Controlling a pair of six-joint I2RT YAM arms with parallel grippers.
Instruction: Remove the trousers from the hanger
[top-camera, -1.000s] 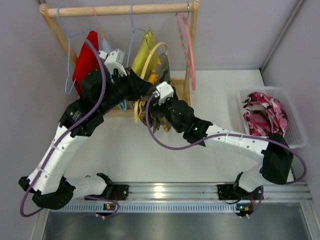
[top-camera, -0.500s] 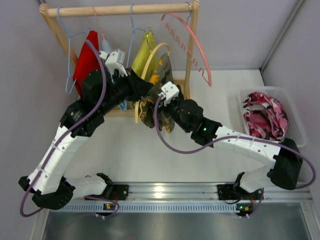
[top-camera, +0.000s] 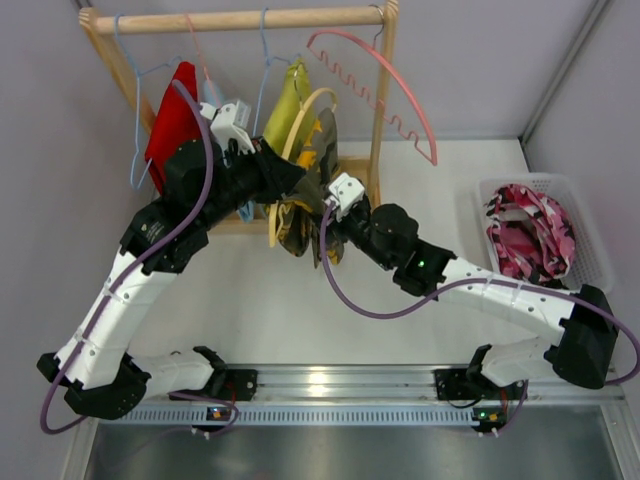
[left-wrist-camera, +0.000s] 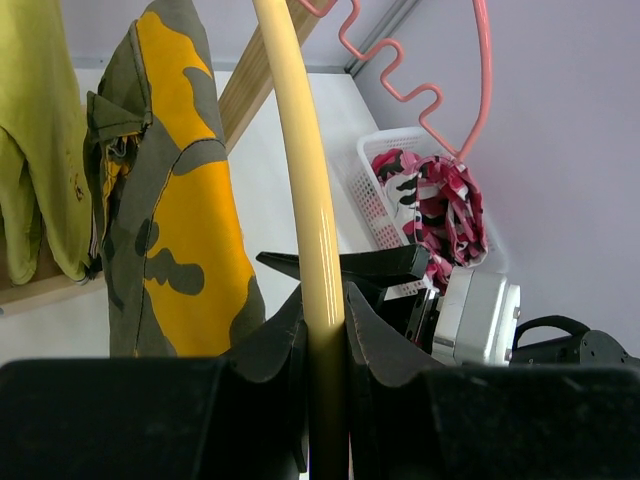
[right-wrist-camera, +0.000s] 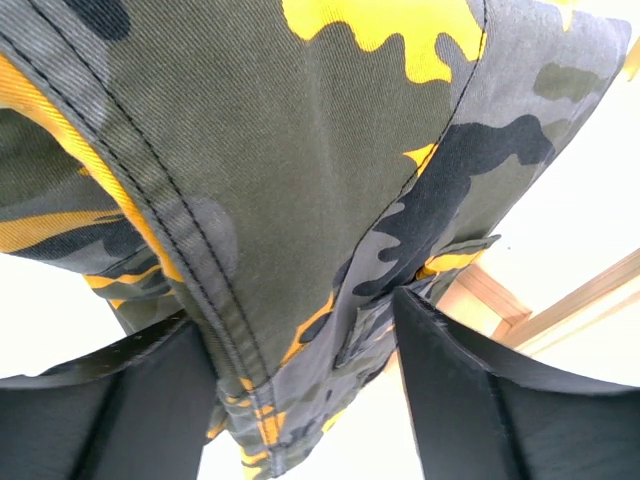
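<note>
The camouflage trousers (top-camera: 298, 226) hang over a cream hanger (top-camera: 303, 112) on the wooden rack; they also show in the left wrist view (left-wrist-camera: 180, 230) and fill the right wrist view (right-wrist-camera: 300, 150). My left gripper (top-camera: 288, 178) is shut on the cream hanger's bar (left-wrist-camera: 305, 180), which runs up between its fingers (left-wrist-camera: 325, 330). My right gripper (top-camera: 322, 222) is open, its two fingers standing either side of the trousers' lower hem (right-wrist-camera: 300, 315). The pink patterned trousers (top-camera: 528, 228) lie in the white basket (top-camera: 592, 262) at the right, also seen in the left wrist view (left-wrist-camera: 435, 200).
The wooden rack (top-camera: 240, 18) stands at the back. On it hang a plain red pair (top-camera: 172, 115), an olive-yellow pair (top-camera: 285, 100), blue wire hangers (top-camera: 137, 120) and a bare pink hanger (top-camera: 390, 85) swung out to the right. Walls close in on both sides.
The bare pink hanger has swung from hanging straight down to out and up to the right. My right gripper has shifted slightly to the right, under the camouflage trousers. The left arm has held still.
</note>
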